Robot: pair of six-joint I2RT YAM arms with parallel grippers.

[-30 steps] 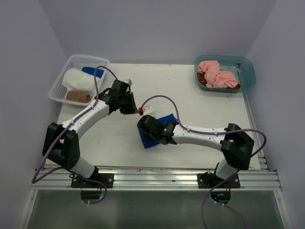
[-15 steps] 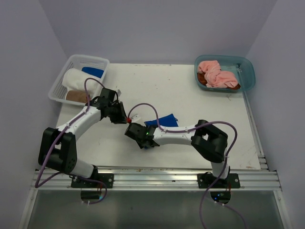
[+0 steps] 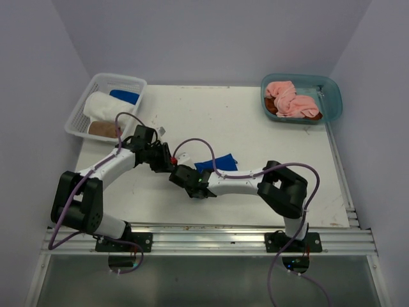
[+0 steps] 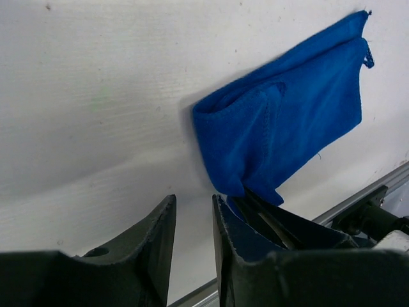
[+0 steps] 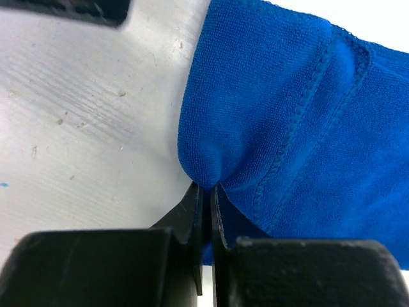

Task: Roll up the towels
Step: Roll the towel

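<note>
- towels lie in three places: one blue towel (image 3: 218,162) lies loose near the middle of the tabletop (image 3: 268,137), and the rest sit in the two containers at the far corners.
- blue towel (image 4: 291,115) is folded over on itself, with a doubled edge and a stitched hem showing in the left wrist view; it rests on the tabletop.
- right hand (image 5: 206,189) is closed tight on a pinched fold at the edge of the blue towel (image 5: 287,109); its two fingers meet with cloth bunched just above them.
- right hand (image 3: 195,174) lies low at the towel's left edge, its forearm reaching in from the right.
- left hand (image 4: 193,214) sits just beside the towel, its jaws a narrow gap apart with bare tabletop between them and no cloth in them.
- left hand (image 3: 166,162) and right hand are close together.
- white mesh basket (image 3: 78,120) at far left holds a rolled white towel (image 3: 105,105), a brown towel (image 3: 102,130) and a second blue towel (image 3: 124,96).
- teal tub (image 3: 333,96) at far right holds a crumpled pink towel (image 3: 291,99).
</note>
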